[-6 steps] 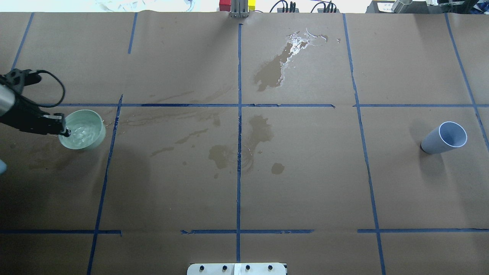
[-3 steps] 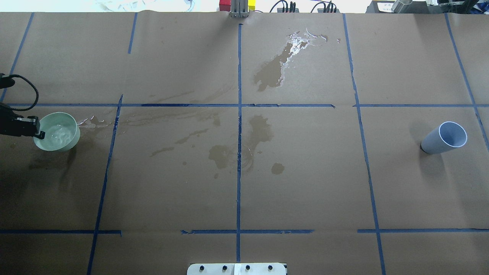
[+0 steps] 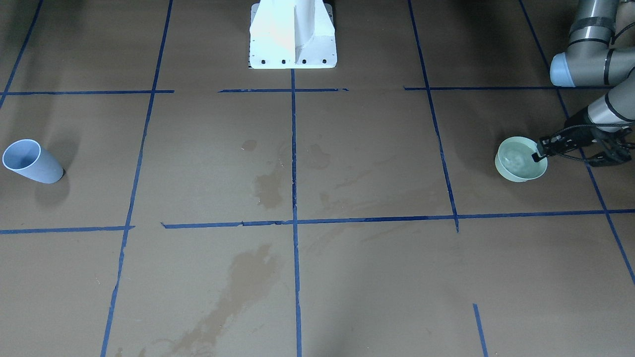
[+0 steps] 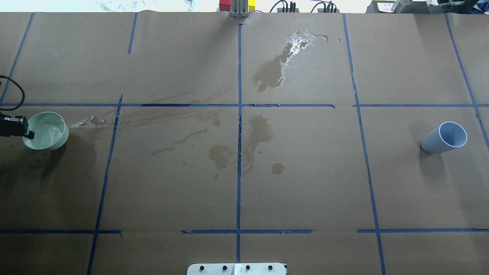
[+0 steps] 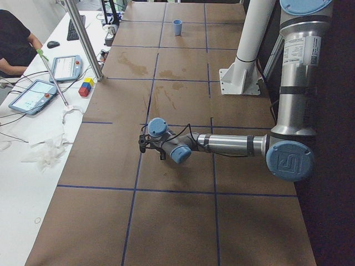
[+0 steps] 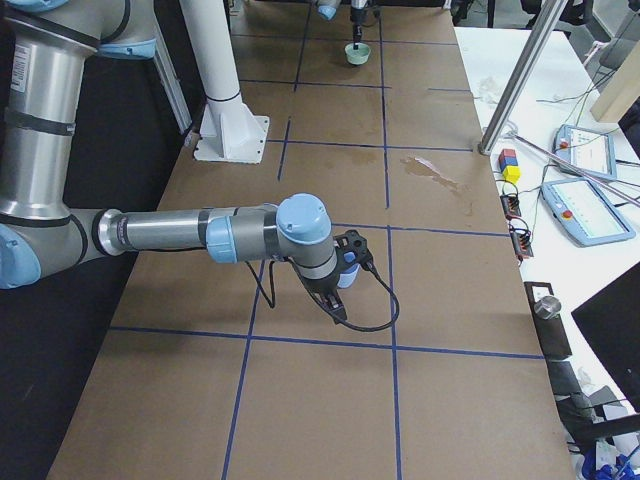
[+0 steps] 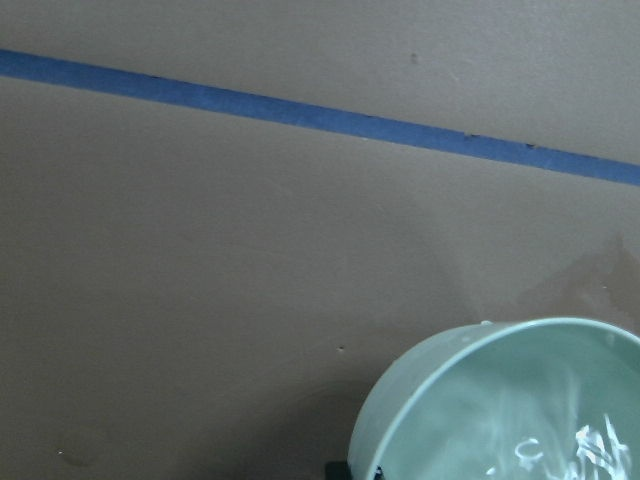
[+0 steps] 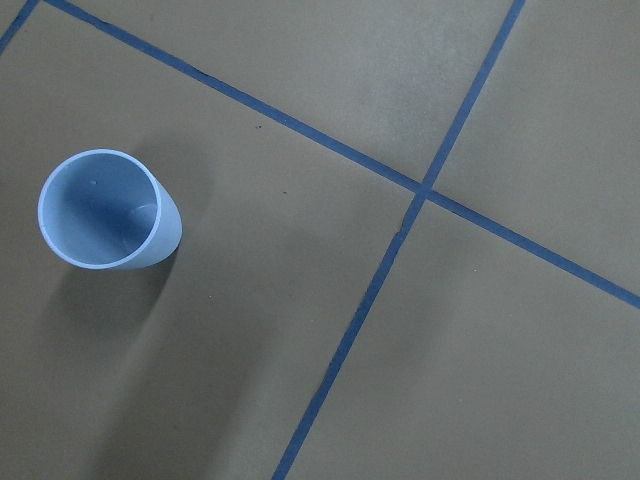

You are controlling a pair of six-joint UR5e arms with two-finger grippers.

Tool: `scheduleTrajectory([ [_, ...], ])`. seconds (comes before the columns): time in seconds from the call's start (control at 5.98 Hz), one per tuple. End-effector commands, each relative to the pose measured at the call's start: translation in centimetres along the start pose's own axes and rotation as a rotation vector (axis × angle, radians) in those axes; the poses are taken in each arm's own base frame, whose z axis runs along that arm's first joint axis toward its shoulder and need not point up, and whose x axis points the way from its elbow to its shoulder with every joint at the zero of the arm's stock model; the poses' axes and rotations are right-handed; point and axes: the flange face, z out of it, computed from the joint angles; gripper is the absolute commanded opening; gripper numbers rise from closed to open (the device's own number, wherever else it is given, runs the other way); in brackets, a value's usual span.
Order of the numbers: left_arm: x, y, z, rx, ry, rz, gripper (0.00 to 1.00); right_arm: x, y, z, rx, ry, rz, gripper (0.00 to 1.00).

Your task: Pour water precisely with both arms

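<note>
Okay: left gripper (image 4: pixel 27 132) is pinched onto the left rim of the pale green bowl (image 4: pixel 61 142), at the far left edge of the overhead view. The left arm (image 3: pixel 603 111) is almost wholly cut off there. The water (image 4: pixel 47 129) ripples inside the bowl, with a glinting wet patch (image 4: pixel 89 123) just beside it on the brown paper (image 4: pixel 305 183). In the left side view the wrist hides the bowl. The right gripper (image 6: pixel 348 252) shows only in the right side view, near the blue cup (image 4: pixel 439 143); can't tell its gap. The cup stands well apart from the bowl.
</note>
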Motion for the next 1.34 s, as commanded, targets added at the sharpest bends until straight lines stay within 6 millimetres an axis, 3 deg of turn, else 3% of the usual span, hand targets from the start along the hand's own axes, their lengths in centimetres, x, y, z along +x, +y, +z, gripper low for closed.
scheduleTrajectory([
  [0.0, -1.7, 0.1, 0.8, -0.02, -0.011, -0.027, 0.0, 0.0, 0.0, 0.0, 0.001, 0.001, 0.001, 1.0],
  [0.67, -3.7, 0.3, 1.8, -0.04, -0.023, -0.05, 0.1, 0.0, 0.0, 0.0, 0.0, 0.0, 0.0, 1.0],
  [0.84, -3.7, 0.3, 1.8, -0.038, -0.022, -0.05, 0.34, 0.0, -0.1, 0.0, 0.001, 0.0, -0.001, 1.0],
  [1.0, -3.5, 0.2, 1.7, -0.034, -0.018, -0.044, 0.79, 0.0, -0.1, 0.0, 0.001, 0.0, -0.001, 1.0],
  [1.17, -3.8, -0.3, 0.5, -0.01, -0.011, -0.053, 1.0, 0.0, -0.1, 0.0, -0.001, -0.001, 0.001, 1.0],
])
